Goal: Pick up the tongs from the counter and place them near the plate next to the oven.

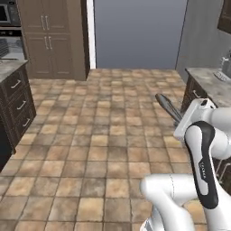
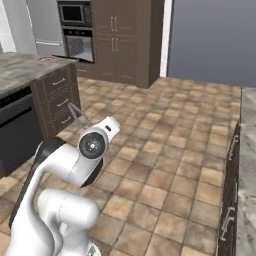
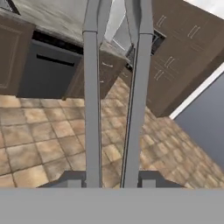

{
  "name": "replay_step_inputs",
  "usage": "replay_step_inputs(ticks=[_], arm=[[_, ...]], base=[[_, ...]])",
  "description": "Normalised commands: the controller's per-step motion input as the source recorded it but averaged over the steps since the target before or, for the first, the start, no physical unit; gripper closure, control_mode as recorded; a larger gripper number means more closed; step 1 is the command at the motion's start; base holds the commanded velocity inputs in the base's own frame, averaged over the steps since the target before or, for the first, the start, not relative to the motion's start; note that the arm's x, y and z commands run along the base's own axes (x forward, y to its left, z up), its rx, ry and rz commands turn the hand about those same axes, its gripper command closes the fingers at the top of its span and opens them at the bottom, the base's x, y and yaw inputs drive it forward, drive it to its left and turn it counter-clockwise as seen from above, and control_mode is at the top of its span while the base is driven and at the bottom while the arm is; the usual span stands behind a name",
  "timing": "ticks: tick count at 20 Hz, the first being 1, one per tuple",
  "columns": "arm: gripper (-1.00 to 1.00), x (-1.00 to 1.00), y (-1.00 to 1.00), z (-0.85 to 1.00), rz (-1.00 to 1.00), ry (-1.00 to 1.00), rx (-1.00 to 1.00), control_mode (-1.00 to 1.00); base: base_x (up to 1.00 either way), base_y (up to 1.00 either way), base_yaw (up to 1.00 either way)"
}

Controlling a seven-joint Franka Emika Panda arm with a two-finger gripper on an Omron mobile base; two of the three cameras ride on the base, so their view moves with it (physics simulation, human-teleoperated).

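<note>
Gripper [image 3: 111, 183] is clamping the tongs [image 3: 92, 109] near one end, carrying them over the floor; looks light, stiff, slick metal, could pivot in that end grip.

The tongs [image 3: 114, 100] are sticking forward from the gripper [image 3: 111, 183] over the floor [image 1: 103, 135], the counter [image 2: 22, 70] lying left, the oven [image 2: 79, 44] behind it.
</note>
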Motion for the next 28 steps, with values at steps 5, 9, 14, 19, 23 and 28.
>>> replay_step_inputs(ticks=[5,9,14,19,23,28], arm=[[1.00,0.00,0.00,0.00,0.00,0.00,0.00,1.00],[1.00,0.00,0.00,0.00,0.00,0.00,0.00,1.00],[1.00,0.00,0.00,0.00,0.00,0.00,0.00,1.00],[1.00,0.00,0.00,0.00,0.00,0.00,0.00,1.00],[1.00,0.00,0.00,0.00,0.00,0.00,0.00,1.00],[1.00,0.00,0.00,0.00,0.00,0.00,0.00,1.00]], base=[[0.87,0.06,0.58],[1.00,0.00,0.54],[1.00,0.00,0.51],[1.00,0.00,0.49],[1.00,0.00,0.49],[1.00,-0.08,0.46]])
